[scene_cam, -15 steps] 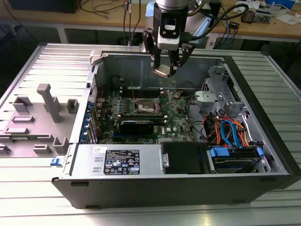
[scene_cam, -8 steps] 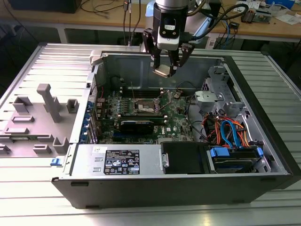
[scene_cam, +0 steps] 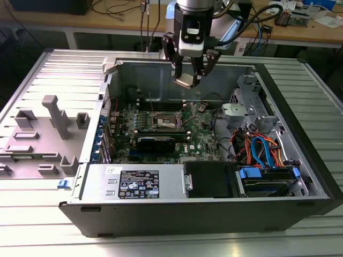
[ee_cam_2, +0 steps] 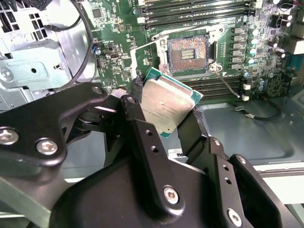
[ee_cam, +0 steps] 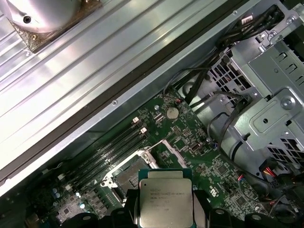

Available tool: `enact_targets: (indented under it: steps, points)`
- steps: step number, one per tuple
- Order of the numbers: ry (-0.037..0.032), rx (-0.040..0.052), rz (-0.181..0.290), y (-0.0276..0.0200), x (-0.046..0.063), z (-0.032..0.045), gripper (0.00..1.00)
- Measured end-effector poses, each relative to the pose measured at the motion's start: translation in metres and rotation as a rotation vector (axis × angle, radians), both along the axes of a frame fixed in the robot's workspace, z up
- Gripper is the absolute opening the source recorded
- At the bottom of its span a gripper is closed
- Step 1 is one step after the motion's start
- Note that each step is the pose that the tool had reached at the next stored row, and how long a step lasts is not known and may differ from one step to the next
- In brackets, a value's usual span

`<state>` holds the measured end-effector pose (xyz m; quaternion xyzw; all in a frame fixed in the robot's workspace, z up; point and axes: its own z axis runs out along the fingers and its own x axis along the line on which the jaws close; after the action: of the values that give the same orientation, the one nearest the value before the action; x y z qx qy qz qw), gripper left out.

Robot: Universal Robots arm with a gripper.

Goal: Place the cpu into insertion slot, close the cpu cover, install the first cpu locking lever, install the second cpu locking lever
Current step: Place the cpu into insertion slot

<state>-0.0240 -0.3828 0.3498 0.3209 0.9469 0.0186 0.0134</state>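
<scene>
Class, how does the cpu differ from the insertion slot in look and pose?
The cpu has a plain silver-grey top; the insertion slot has a dark centre in a grey rim. The cpu hangs tilted in the end effector; the insertion slot lies on the board, empty. Both are square.

Dull silvery metal cpu (ee_cam_2: 167,103); matt black fingers (ee_cam_2: 189,129).
</scene>
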Motion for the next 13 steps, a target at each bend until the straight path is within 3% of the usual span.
enact_targets:
  steps: [13]
  points:
    - [0.0007,-0.0016,-0.083,-0.0002,-0.0014,-0.0025,0.54]
